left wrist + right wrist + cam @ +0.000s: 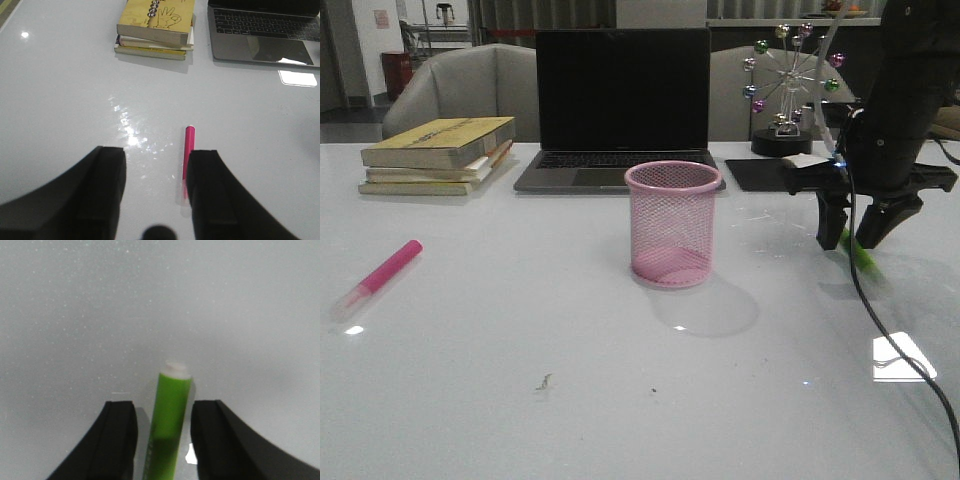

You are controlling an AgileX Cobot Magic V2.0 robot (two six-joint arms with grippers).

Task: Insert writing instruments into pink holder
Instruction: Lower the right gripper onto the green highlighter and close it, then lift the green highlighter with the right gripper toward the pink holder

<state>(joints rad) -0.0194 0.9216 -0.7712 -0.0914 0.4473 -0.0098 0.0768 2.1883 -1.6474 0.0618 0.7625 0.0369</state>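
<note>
Straddling the green highlighter (167,425) with my right hand (165,440), I have the fingers spread apart, one on each side of its barrel, not yet touching it as far as I can tell. It lies on the table (520,380), and the pink holder (672,224) stands empty, well off to that hand's left. So the pickup is the step in hand: next I should close on the barrel, lift, and tip it upright over the rim. My left hand (155,195) hangs open too, the pink highlighter (187,160) lying just ahead, by its right finger
</note>
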